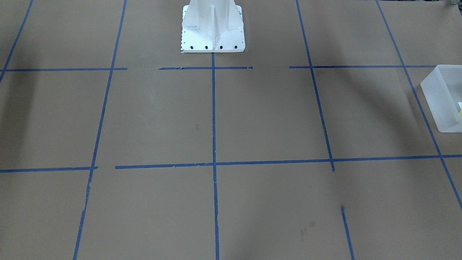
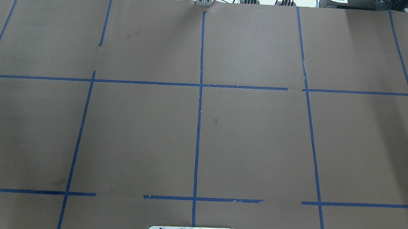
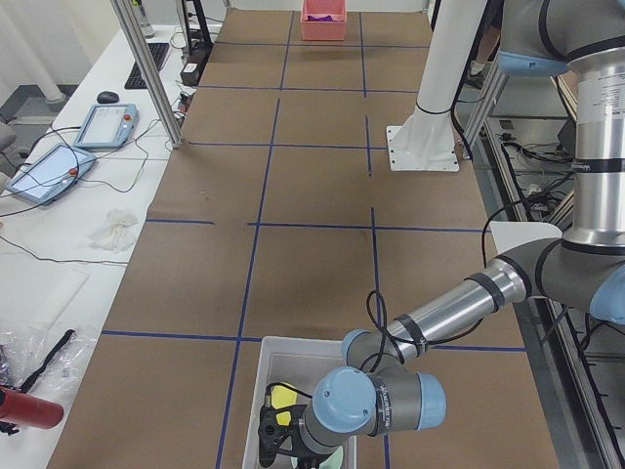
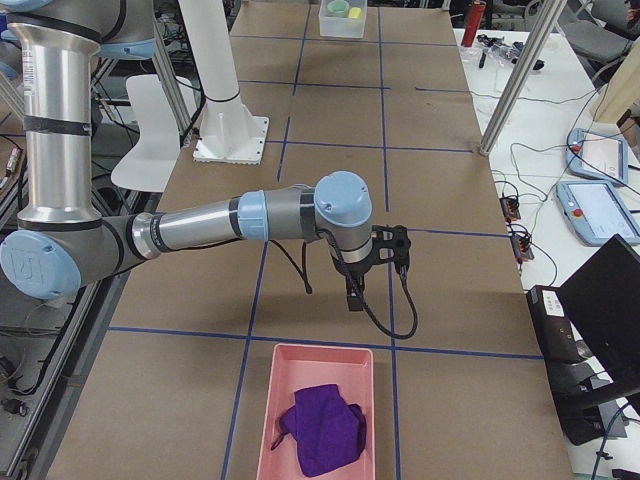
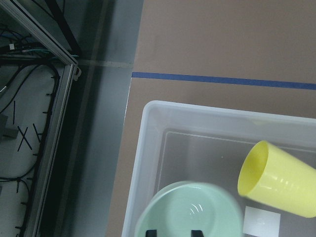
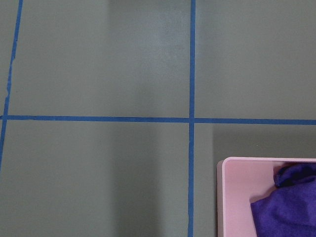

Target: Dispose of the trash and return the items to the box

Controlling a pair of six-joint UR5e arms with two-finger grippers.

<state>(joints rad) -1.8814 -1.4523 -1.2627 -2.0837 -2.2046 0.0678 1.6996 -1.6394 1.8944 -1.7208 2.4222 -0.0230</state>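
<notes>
The table's covering [image 2: 137,135] is matt brown paper, crossed by blue tape [image 2: 198,128] with torn, ragged edges. At the right edge of the front-facing view, the box [image 1: 438,101] is frosted, translucent plastic. In the left wrist view, the yellow cup [image 5: 281,180] is smooth plastic and the mint bowl [image 5: 187,210] is glossy, catching light. The robot base [image 1: 213,32] is white painted metal. Low in the right-side view, a smooth pink plastic tray [image 4: 262,395] holds crumpled purple cloth [image 4: 325,430].
</notes>
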